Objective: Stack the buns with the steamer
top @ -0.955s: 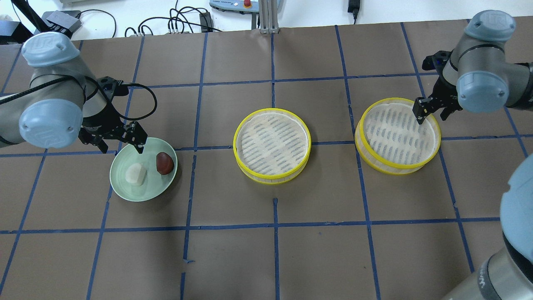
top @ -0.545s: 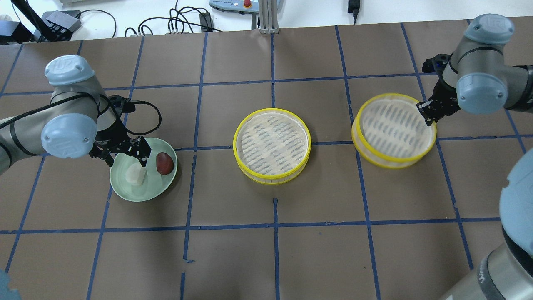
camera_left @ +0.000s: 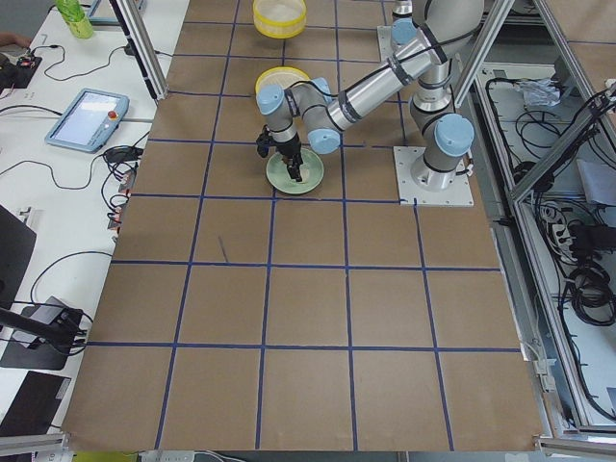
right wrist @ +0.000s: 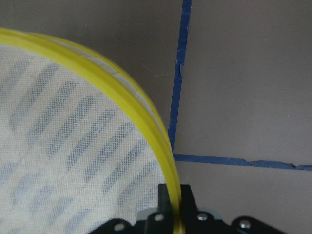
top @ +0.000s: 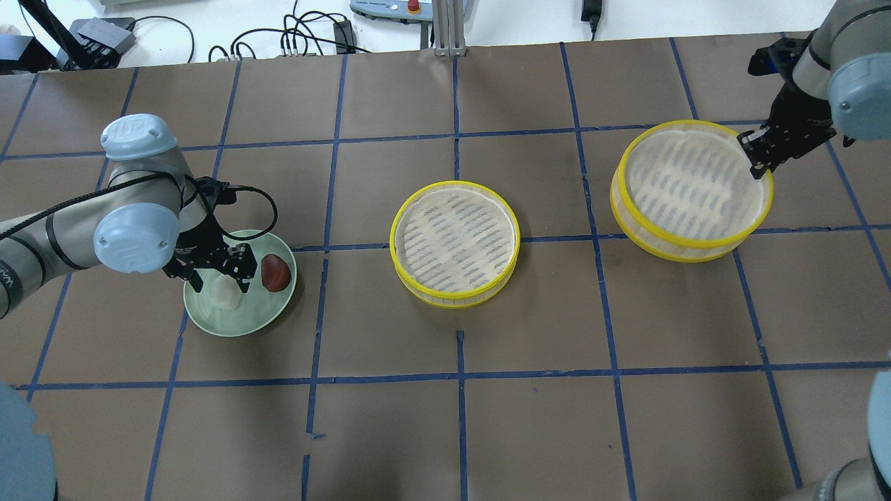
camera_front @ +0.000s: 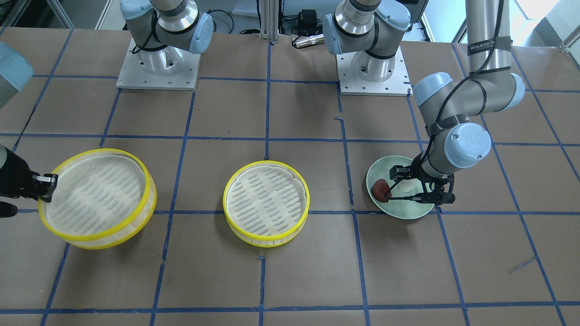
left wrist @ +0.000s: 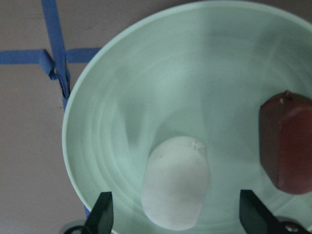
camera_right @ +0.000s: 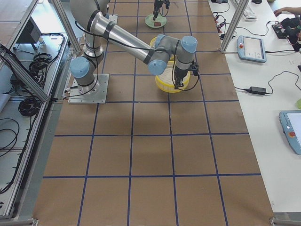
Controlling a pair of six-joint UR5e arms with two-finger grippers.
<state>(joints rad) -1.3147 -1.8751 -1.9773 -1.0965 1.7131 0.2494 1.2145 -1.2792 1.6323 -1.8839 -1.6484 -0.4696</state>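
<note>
Left gripper (top: 220, 282): spread wide, low over the pale green plate (top: 230, 331); one finger on each side of the white bun (top: 226, 296), neither seen to touch it

White bun: lying near the middle of the plate; its rounded end points away from the wrist camera

Reddish-brown bun (top: 276, 272): on the same plate, beside the white one and apart from it, outside the finger nearest it and close to the plate's rim

Right gripper (top: 755, 163): pinching the yellow rim of the right steamer (top: 686, 188), one finger inside the rim and one outside

Right steamer: tilted; whether its low edge touches the bench (top: 557, 417) cannot be told

Centre steamer (top: 454, 236): flat on the bench, on a crossing of blue tape lines

Room: a broad stretch of bench separates the plate from the centre steamer, and another separates the two steamers; the plate's rim overlaps a tape line

Hidden or cut off: in the front-facing view the left gripper covers most of the white bun; the right arm is cut by the frame edge in both the overhead and front-facing views; the left wrist view crops the reddish-brown bun at its edge
</note>
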